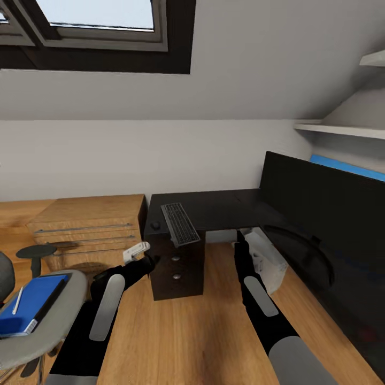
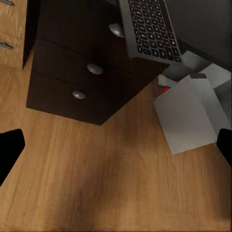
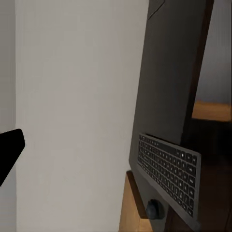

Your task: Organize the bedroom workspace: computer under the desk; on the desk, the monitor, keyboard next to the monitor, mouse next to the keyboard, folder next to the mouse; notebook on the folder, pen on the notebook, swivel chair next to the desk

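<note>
The black desk [image 1: 224,209] stands ahead. On its left end lies the silver-grey keyboard [image 1: 180,223], overhanging the front edge, with the dark mouse [image 1: 155,225] beside it. The black monitor [image 1: 321,214] rises close on the right. Under the desk is the pale computer [image 1: 266,259]. At lower left, the swivel chair [image 1: 64,321] carries the blue folder [image 1: 29,302], the white pen [image 1: 17,300] and a dark notebook edge [image 1: 52,300]. My left gripper [image 1: 147,263] hangs open above the floor near the drawer block [image 2: 82,82] and computer [image 2: 186,116]. My right gripper [image 1: 239,238], open, points at the desk edge.
A light-wood drawer unit [image 1: 91,224] stands left of the desk, with the swivel chair's black armrest [image 1: 36,251] in front of it. White shelves [image 1: 342,128] hang at upper right. Wooden floor [image 1: 203,331] lies between chair and desk.
</note>
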Tool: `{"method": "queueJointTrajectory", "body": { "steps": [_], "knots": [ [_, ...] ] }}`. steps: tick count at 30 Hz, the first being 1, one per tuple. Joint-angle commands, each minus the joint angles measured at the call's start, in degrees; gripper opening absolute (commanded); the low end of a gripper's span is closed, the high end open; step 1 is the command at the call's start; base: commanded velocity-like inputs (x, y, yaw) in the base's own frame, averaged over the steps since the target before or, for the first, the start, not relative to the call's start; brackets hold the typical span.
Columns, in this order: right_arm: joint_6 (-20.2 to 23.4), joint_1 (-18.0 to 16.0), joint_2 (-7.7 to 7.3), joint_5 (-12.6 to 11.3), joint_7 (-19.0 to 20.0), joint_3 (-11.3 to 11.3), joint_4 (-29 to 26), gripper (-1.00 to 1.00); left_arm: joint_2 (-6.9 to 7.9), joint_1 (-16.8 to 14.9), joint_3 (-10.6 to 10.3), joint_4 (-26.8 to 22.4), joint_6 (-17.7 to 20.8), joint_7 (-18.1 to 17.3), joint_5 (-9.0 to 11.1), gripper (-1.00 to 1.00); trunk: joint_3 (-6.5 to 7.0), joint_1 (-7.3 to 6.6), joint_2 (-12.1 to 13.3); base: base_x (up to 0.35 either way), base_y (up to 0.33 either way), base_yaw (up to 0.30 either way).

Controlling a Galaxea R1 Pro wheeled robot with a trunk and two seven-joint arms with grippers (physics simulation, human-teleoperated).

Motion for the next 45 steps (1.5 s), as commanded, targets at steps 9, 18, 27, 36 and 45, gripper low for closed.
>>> {"method": "queueJointTrajectory", "body": {
  "steps": [9,18,27,36,45],
  "knots": [
    [-0.4,0.0,-0.03,-0.5,0.4,0.2,0.0,1.00,-0.07,0.0,-0.3,-0.1,0.1,0.6,0.7,1.00,1.56,-2.01,3.6,-0.261,-0.235,0.000],
    [-0.4,0.0,0.02,-0.4,0.4,0.3,0.1,1.00,-0.03,0.0,-1.1,-0.1,0.0,0.6,0.6,1.00,3.17,-3.99,7.2,-0.258,-0.238,0.000],
    [-0.4,0.0,-0.11,-0.4,0.4,0.3,0.1,1.00,-0.08,0.0,-1.4,-0.1,0.0,0.6,0.6,1.00,4.79,-5.97,10.8,-0.258,-0.238,0.000],
    [-0.4,0.0,-0.08,-0.3,0.4,0.3,0.1,1.00,-0.08,0.0,-1.4,-0.1,0.0,0.6,0.7,1.00,6.41,-7.94,14.4,-0.258,-0.238,0.000],
    [-0.5,0.0,0.05,-0.2,0.3,0.3,0.1,1.00,-0.05,0.0,-1.8,-0.1,0.0,0.6,0.6,1.00,8.02,-9.92,18.0,-0.258,-0.238,0.000]
  ]
}}
